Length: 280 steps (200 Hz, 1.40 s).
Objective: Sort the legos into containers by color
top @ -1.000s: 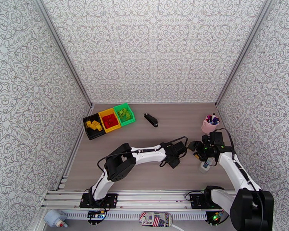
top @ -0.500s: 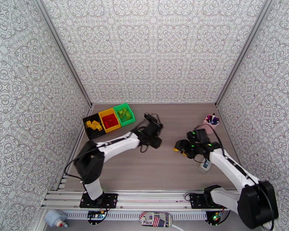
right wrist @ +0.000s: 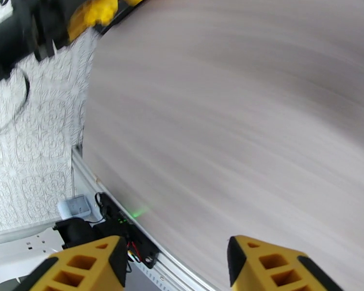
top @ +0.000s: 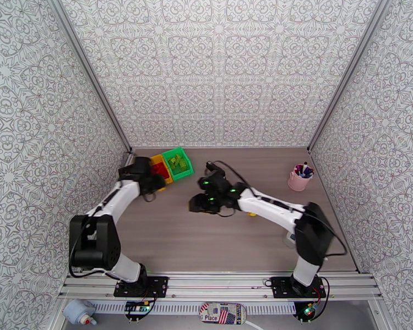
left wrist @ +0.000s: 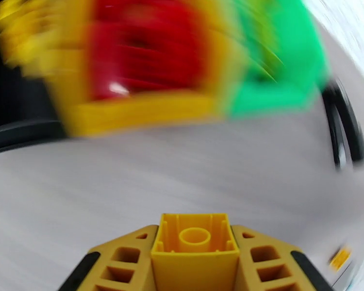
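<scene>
We log the left arm swung from mid-worktop (top: 206, 243) to the containers (top: 188, 163) at 10 o'clock. Left end effector (left wrist: 194, 253) is clamped on a yellow lego (left wrist: 194, 236), just short of the bins. Right end effector (right wrist: 179, 267), swept to centre, stands apart and empty. We judge that a drop into the black bin (left wrist: 17, 132) is next.
</scene>
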Available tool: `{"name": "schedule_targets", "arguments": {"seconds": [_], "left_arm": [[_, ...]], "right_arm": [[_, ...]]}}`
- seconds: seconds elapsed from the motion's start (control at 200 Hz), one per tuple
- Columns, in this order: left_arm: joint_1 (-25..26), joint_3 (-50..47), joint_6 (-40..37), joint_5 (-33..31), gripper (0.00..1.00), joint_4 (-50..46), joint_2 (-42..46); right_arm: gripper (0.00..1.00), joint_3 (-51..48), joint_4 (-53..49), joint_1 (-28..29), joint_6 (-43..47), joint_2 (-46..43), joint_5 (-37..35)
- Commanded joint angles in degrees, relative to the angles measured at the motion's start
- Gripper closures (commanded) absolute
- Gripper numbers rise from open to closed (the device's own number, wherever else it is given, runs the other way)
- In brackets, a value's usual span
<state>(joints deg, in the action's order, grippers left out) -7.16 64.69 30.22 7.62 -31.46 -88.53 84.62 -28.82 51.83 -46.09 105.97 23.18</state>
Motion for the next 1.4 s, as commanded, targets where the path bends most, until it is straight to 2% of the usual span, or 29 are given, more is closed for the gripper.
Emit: {"name": "schedule_targets", "arguments": {"seconds": [0.0, 0.115, 0.355, 0.435, 0.475, 0.54, 0.565, 0.74, 0.87, 1.015, 1.216, 1.396], "left_arm": [[-7.1, 2.6, 1.8, 4.0, 0.66, -1.5, 0.3], [-11.8, 9.8, 0.6, 5.5, 0.66, -3.7, -5.3], [-14.0, 26.0, -0.1, 5.7, 0.63, -8.5, -19.1], [-14.7, 29.5, 0.7, 5.6, 0.55, -9.7, -21.5], [-15.1, 30.2, 1.2, 6.2, 0.47, -9.7, -21.9], [-15.0, 30.4, 1.6, 6.3, 0.28, -9.5, -21.6], [-14.9, 30.2, 1.6, 6.2, 0.24, -9.4, -21.2], [-11.2, 23.9, -0.6, 6.2, 0.18, -7.0, -15.1], [-4.3, 18.2, -3.9, 5.3, 0.15, -4.2, -9.3], [8.4, 15.3, -9.6, 1.2, 0.13, -4.1, -6.7], [27.7, 12.8, -14.6, -1.0, 0.15, -1.3, -8.7], [43.3, 15.5, -17.2, -3.4, 0.16, 0.4, -14.6]], "right_arm": [[0.42, 4.1, -4.0, 0.8, 1.4, 2.7, 0.2], [0.42, 4.6, -5.2, 0.7, 2.2, 2.6, -0.9], [0.42, 1.2, -7.2, -1.5, 3.1, -1.4, -3.1], [0.42, -2.5, -6.9, -3.3, 3.1, -4.4, -3.9], [0.41, -4.6, -6.8, -4.2, 3.1, -6.2, -4.2], [0.41, -8.3, -6.7, -6.1, 3.1, -9.3, -5.0], [0.41, -9.7, -6.7, -7.0, 3.1, -10.4, -5.1], [0.40, -19.7, -6.1, -14.4, 3.0, -18.6, -5.9], [0.39, -24.7, -7.0, -21.0, 3.6, -23.6, -6.8], [0.38, -27.4, -9.4, -27.8, 4.7, -27.0, -7.9], [0.39, -30.0, -10.6, -37.0, 6.7, -29.2, -4.2], [0.40, -32.9, -10.6, -46.8, 7.8, -31.4, 0.6]]}}
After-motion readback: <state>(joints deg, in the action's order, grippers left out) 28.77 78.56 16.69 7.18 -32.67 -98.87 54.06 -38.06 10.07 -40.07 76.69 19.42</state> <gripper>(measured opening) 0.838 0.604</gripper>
